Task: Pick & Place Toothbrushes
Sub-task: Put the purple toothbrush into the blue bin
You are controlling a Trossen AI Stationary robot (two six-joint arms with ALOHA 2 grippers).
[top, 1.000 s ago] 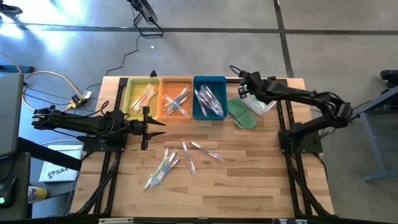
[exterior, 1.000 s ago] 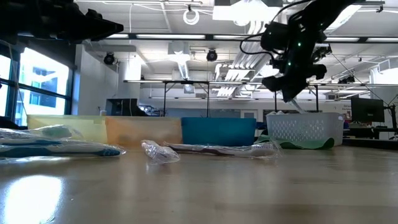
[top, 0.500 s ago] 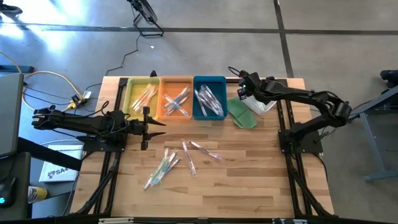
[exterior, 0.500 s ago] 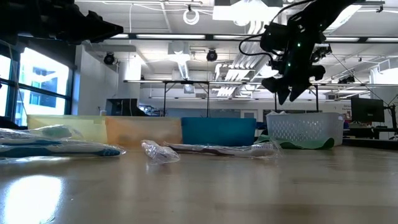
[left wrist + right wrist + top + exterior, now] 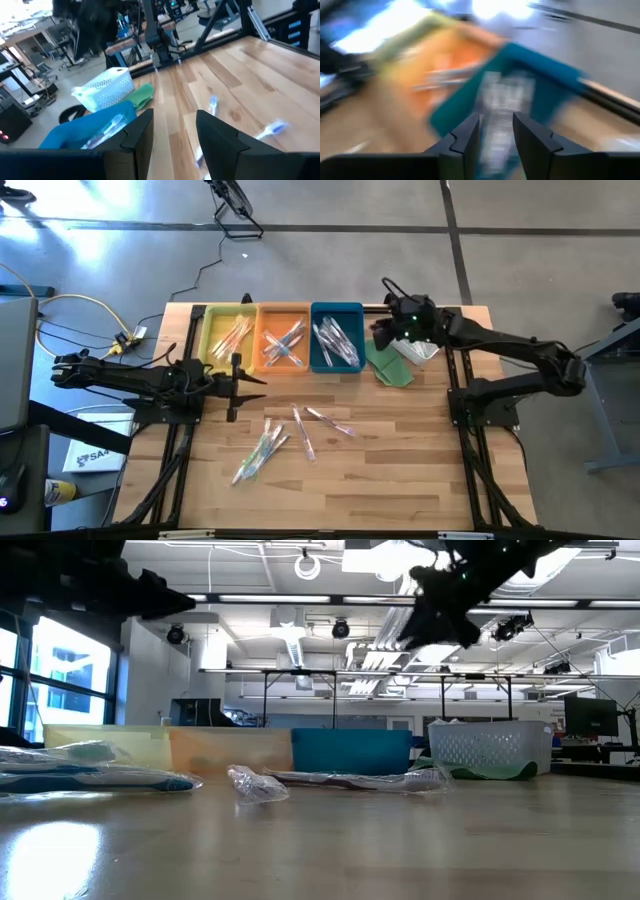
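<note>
Toothbrushes (image 5: 293, 432) lie loose at lower centre of the tabletop (image 5: 400, 470), more already sorted in the yellow tray (image 5: 228, 335), orange tray (image 5: 283, 340) and blue tray (image 5: 337, 338) at upper centre, so the loose ones look like what's left to place. Right pincer (image 5: 380, 335) hangs in the air between blue tray and white mesh basket (image 5: 420, 348), jaws parted with nothing between them in its wrist view, probably just past a drop. Left pincer (image 5: 235, 383) waits at centre left below the yellow tray, jaws apart, holding nothing.
</note>
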